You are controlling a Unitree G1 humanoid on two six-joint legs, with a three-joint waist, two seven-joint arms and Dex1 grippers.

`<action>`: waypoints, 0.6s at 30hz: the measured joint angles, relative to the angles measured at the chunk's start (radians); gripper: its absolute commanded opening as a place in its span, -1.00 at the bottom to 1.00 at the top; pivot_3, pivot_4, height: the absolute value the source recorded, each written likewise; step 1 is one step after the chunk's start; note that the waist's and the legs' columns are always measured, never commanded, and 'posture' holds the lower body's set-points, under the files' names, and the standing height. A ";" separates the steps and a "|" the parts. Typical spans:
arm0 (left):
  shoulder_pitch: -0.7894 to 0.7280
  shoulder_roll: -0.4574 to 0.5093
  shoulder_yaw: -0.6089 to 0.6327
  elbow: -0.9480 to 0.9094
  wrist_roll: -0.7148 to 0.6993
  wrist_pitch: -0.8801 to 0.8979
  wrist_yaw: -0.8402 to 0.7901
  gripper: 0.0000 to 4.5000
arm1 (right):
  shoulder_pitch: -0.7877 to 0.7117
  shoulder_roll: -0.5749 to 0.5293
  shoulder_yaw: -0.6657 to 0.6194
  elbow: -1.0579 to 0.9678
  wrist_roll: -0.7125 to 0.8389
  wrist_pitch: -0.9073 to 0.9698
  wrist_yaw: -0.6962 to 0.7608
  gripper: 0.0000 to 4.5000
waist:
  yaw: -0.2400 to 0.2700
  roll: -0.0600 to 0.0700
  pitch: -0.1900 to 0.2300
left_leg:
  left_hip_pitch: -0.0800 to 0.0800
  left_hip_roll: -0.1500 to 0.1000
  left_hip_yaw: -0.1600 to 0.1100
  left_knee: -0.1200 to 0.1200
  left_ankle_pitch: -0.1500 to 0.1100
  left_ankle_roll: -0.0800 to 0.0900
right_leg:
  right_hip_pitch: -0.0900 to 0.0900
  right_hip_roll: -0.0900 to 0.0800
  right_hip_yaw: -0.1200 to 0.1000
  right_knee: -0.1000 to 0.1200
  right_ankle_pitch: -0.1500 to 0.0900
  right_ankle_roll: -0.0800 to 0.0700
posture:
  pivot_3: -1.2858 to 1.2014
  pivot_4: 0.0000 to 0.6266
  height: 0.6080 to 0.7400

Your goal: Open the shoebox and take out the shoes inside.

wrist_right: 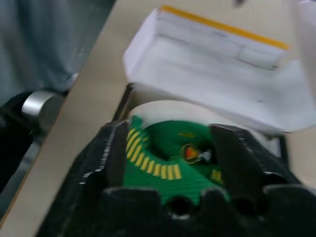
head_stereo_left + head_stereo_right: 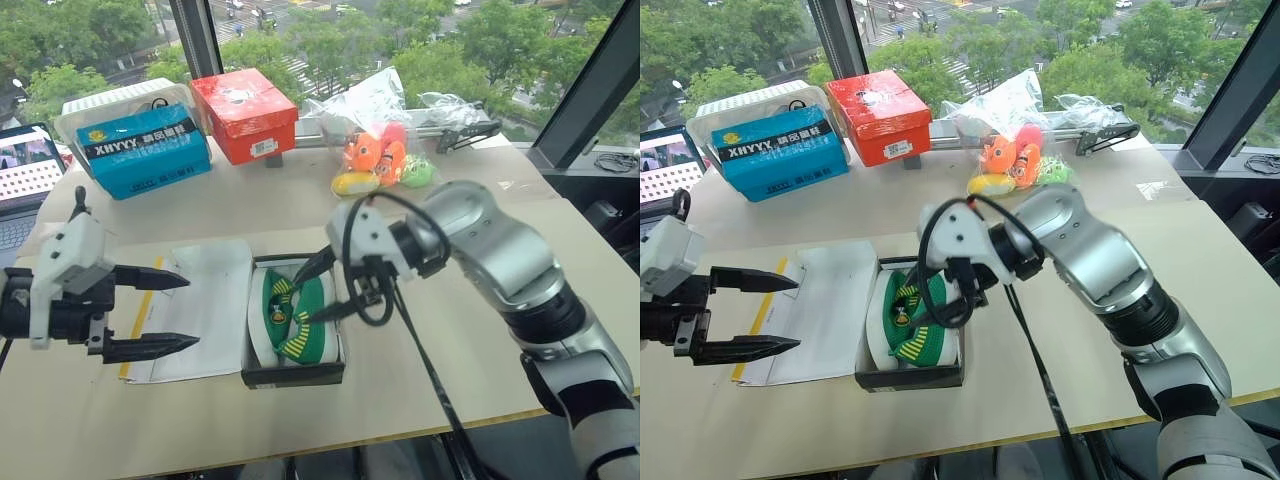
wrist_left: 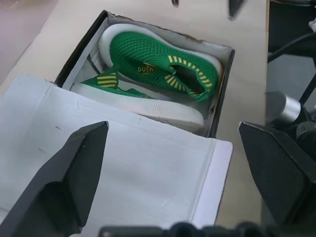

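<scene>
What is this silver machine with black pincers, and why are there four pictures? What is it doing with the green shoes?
It is a robot with two arms. Two pictures come from cameras in its head, looking down at the table. The other two come from little cameras on its wrists.

Each arm ends in a gripper with two black fingers. The left gripper is open over the shoebox's flipped-back white lid and holds nothing. The right gripper is open, its fingers spread over the green shoes lying in the box, not gripping them yet.

Farther back sit a blue box, a red box and plush toys in clear plastic.
</scene>
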 measured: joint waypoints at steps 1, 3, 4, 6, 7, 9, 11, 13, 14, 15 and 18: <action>-0.006 0.000 -0.012 0.004 0.003 -0.009 -0.001 1.00 | 0.000 0.004 0.029 0.027 -0.032 -0.037 0.011 0.99 | 0.000 0.000 0.000 | 0.000 0.000 0.000 0.000 0.000 0.000 | 0.000 0.000 0.000 0.000 0.000 0.000 | 0.03 -0.52 1.00; -0.017 0.000 -0.037 0.014 0.008 -0.017 -0.002 1.00 | 0.000 0.026 0.093 0.117 -0.109 -0.132 0.033 0.99 | 0.000 0.000 0.000 | -0.001 0.000 0.000 0.001 0.000 0.000 | -0.001 0.000 0.000 0.001 0.000 0.000 | 0.03 -0.52 1.00; -0.019 0.000 -0.043 0.016 0.010 -0.017 -0.002 1.00 | 0.000 0.035 0.109 0.143 -0.124 -0.157 0.042 0.99 | 0.000 0.000 0.000 | -0.002 0.000 0.000 0.001 0.000 0.000 | -0.002 0.000 0.000 0.001 0.000 0.000 | 0.03 -0.52 1.00; -0.019 0.000 -0.046 0.017 0.016 -0.017 -0.002 1.00 | -0.006 0.049 0.124 0.179 -0.147 -0.207 0.083 0.99 | 0.001 0.000 0.000 | -0.004 0.000 0.000 0.001 0.001 -0.001 | -0.004 0.000 0.000 0.001 0.000 0.000 | 0.03 -0.52 1.00; -0.017 0.000 -0.045 0.016 0.018 -0.017 -0.003 1.00 | -0.015 0.054 0.132 0.200 -0.154 -0.236 0.111 0.99 | 0.001 0.000 0.000 | -0.004 0.000 0.000 0.001 0.002 -0.003 | -0.004 0.000 0.000 0.001 0.000 0.000 | 0.03 -0.52 1.00; -0.012 0.000 -0.045 0.013 0.025 -0.017 -0.005 1.00 | -0.033 0.067 0.144 0.238 -0.169 -0.273 0.147 0.99 | 0.000 0.000 0.000 | -0.004 0.000 0.000 0.001 0.003 -0.006 | -0.003 0.000 0.000 0.001 0.000 0.000 | 0.03 -0.52 1.00; -0.011 -0.001 -0.043 0.002 0.027 -0.014 -0.003 1.00 | -0.042 0.087 0.159 0.294 -0.200 -0.328 0.175 0.99 | 0.001 0.000 0.000 | -0.003 0.000 0.000 0.001 0.003 -0.005 | -0.003 0.001 0.000 0.001 0.000 0.000 | 0.03 -0.52 1.00; -0.011 -0.005 -0.037 -0.013 0.023 -0.009 0.001 1.00 | -0.042 0.100 0.183 0.347 -0.228 -0.376 0.188 0.99 | 0.003 0.000 0.000 | -0.003 0.000 0.000 0.001 0.003 -0.005 | -0.003 0.000 0.000 0.001 0.000 0.000 | 0.03 -0.52 1.00; -0.011 -0.006 -0.034 -0.020 0.017 -0.006 0.003 1.00 | -0.042 0.110 0.185 0.361 -0.230 -0.393 0.192 0.99 | 0.002 0.000 0.000 | -0.003 0.000 0.000 0.001 0.003 -0.005 | -0.002 0.000 0.000 0.001 0.000 0.000 | 0.03 -0.52 1.00; -0.010 -0.007 -0.032 -0.029 0.012 -0.004 0.005 1.00 | -0.044 0.114 0.188 0.369 -0.231 -0.409 0.195 0.89 | 0.003 0.000 0.000 | -0.001 0.000 0.000 0.001 0.003 -0.005 | -0.001 0.000 0.000 0.001 0.000 0.000 | 0.03 -0.52 1.00; -0.002 -0.012 -0.024 -0.045 0.002 0.011 0.011 1.00 | -0.045 0.129 0.198 0.402 -0.239 -0.447 0.207 0.54 | 0.002 0.000 0.000 | 0.002 0.000 0.000 0.001 0.001 -0.001 | 0.001 0.001 0.000 0.001 0.000 0.000 | 0.03 -0.52 1.00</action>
